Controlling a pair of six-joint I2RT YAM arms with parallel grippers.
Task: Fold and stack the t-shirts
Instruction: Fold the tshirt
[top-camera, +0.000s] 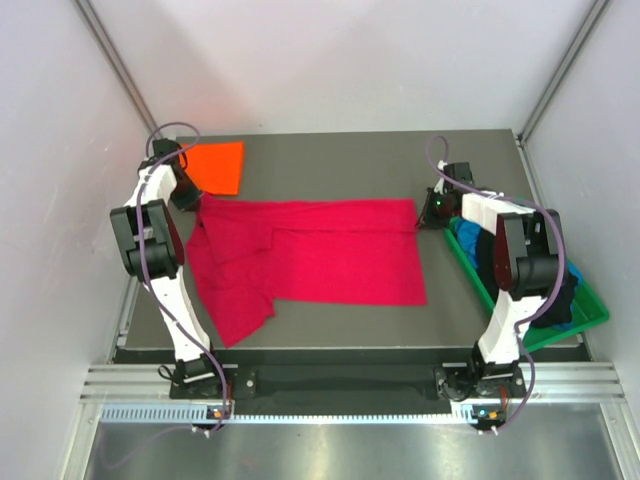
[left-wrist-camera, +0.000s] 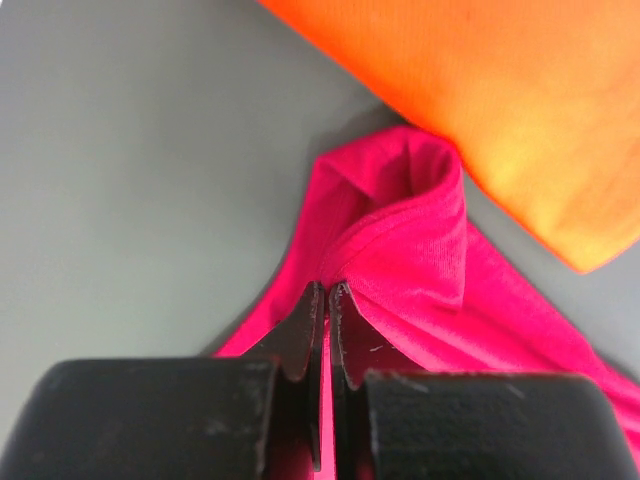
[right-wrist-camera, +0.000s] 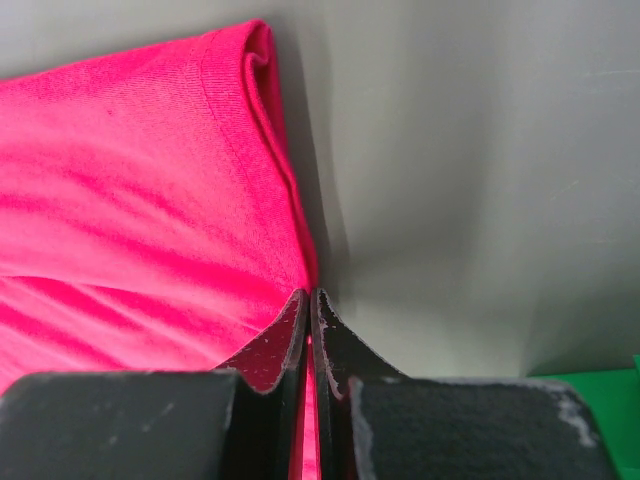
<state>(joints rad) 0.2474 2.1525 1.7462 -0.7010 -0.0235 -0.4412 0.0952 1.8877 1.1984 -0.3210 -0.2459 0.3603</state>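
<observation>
Red t-shirt (top-camera: 330, 262), one in number, lies spread across the middle of the table (top-camera: 340, 160). Left gripper (left-wrist-camera: 327, 292) is pinched tight on its far-left edge, just beside one folded orange t-shirt (left-wrist-camera: 520, 110). Right gripper (right-wrist-camera: 309, 298) is pinched tight on its far-right corner, near one green bin (top-camera: 592, 308). The bin holds blue cloth (top-camera: 466, 237) and dark cloth (top-camera: 556, 305); their count is hidden by the arm. Bare table runs along the red shirt's far edge.

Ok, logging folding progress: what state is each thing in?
Red t-shirt: spread out, partly folded, pinched at both ends.
Orange t-shirt: folded, lying at the far left.
Green bin: holding bunched blue and black cloth.
Left gripper: jaws shut on red t-shirt.
Right gripper: jaws shut on red t-shirt.
</observation>
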